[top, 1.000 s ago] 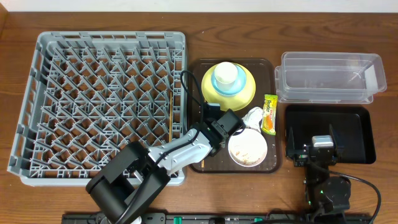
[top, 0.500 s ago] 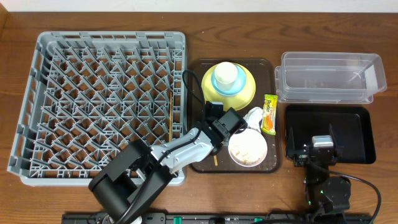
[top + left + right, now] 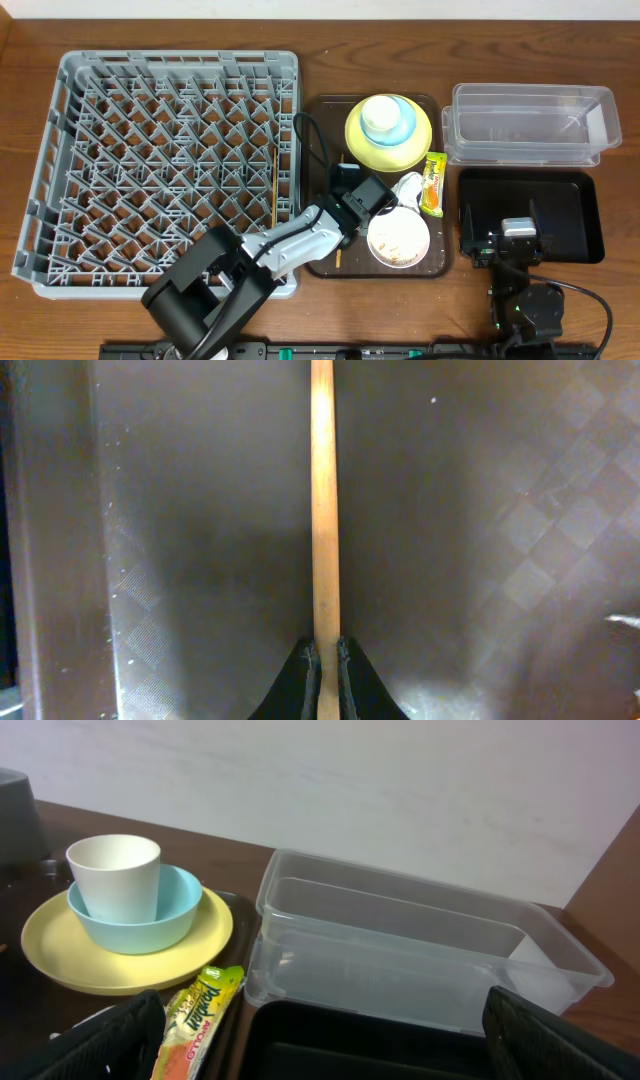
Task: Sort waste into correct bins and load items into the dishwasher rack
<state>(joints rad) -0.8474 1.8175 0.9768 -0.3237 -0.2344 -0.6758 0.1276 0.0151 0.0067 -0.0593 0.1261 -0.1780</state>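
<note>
L claw [image 3: 325, 657] nearly closed, tips pinching chopstick [image 3: 323, 510]. Stick runs straight ahead of claw, on or just above brown tray [image 3: 190, 510]. Risk, imo: tip-only grip on thin stick, may swivel or slip on lift before reaching rack [image 3: 160, 150] at claw's left. R claw [image 3: 325, 1055] wide, empty.

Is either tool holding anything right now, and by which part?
Left tool pinches one wooden chopstick across its shaft, over the brown tray; where along its length is unclear. Right tool holds nothing.
</note>
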